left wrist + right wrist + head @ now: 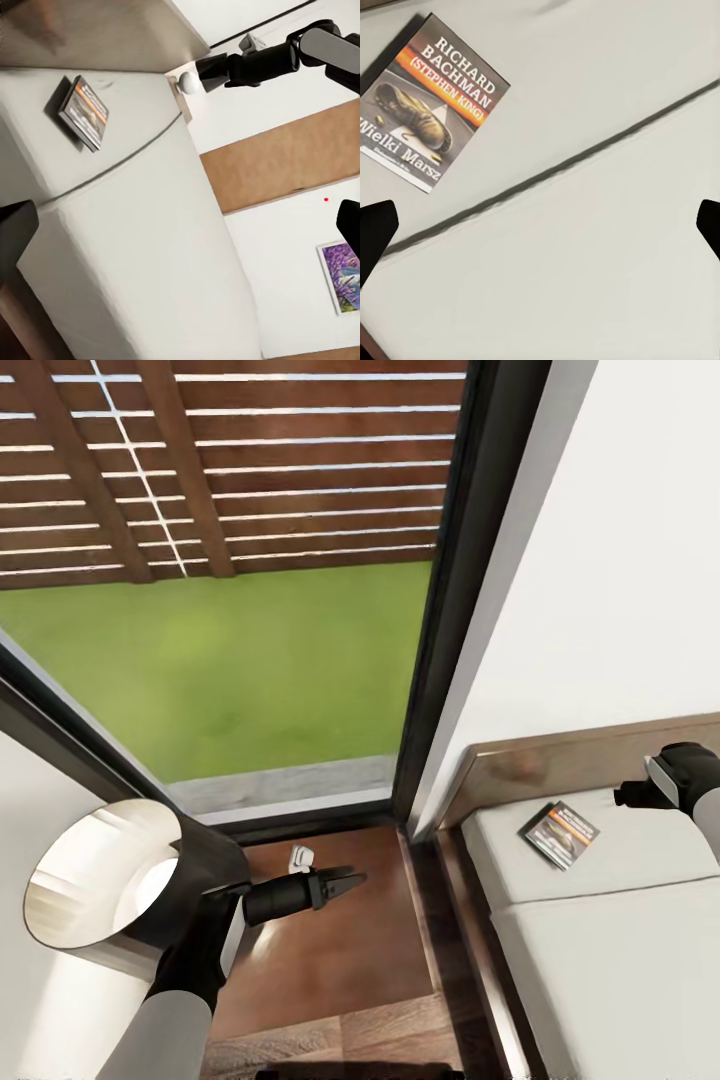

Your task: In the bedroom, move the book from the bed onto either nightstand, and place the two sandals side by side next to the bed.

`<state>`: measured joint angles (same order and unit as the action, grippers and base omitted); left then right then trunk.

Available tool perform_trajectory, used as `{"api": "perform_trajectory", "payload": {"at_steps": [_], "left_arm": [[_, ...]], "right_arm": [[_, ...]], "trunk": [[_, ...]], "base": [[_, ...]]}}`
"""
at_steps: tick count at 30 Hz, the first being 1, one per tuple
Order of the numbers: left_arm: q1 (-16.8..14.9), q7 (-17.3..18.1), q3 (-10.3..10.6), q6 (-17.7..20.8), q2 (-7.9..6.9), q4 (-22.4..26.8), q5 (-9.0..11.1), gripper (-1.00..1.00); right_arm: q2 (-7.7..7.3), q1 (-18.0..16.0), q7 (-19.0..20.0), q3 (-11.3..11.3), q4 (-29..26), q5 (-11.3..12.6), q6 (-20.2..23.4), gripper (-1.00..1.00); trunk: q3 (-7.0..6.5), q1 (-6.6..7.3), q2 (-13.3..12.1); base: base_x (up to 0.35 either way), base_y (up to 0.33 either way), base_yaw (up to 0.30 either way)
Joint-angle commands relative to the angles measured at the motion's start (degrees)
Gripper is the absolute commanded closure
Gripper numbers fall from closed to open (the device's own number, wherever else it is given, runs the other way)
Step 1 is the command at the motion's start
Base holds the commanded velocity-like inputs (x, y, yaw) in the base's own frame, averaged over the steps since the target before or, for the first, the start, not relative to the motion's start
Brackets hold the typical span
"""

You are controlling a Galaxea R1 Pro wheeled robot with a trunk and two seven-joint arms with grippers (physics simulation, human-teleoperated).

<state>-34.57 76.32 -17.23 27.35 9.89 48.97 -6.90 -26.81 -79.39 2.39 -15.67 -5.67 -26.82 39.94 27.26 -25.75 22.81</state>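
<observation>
The book (560,834) lies flat on the off-white mattress of the bed (620,950), close to the brown headboard (560,755). Its dark cover with white lettering and an orange band also shows in the wrist views (84,112) (431,112). My right gripper (630,793) (540,225) hovers open above the mattress, just right of the book and apart from it. Over the glossy brown top of the nightstand (340,960) left of the bed, my left gripper (345,882) (182,225) is held open and empty. The sandals are out of view.
A lamp with a pale shade (100,880) stands at the nightstand's left, against my left forearm. A small white object (302,856) sits at the nightstand's back. A tall black-framed window (470,580) fills the wall ahead. A lavender picture (341,274) hangs beyond the bed.
</observation>
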Motion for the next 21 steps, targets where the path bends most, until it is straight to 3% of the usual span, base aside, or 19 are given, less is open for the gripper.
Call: {"api": "perform_trajectory", "payload": {"at_steps": [1,21], "left_arm": [[-0.06,0.50,-0.35,0.60,0.10,0.08,-0.61,-1.00],[-0.06,0.50,-0.35,0.60,0.10,0.08,-0.58,-1.00]], "right_arm": [[0.00,-0.04,0.25,-0.41,-0.05,-0.60,0.23,-1.00],[0.00,0.03,0.25,-0.41,-0.24,-0.61,0.16,-1.00]], "trunk": [[0.18,-0.03,0.11],[1.98,-0.03,0.11]], "base": [[0.000,0.000,0.000],[0.000,0.000,0.000]]}}
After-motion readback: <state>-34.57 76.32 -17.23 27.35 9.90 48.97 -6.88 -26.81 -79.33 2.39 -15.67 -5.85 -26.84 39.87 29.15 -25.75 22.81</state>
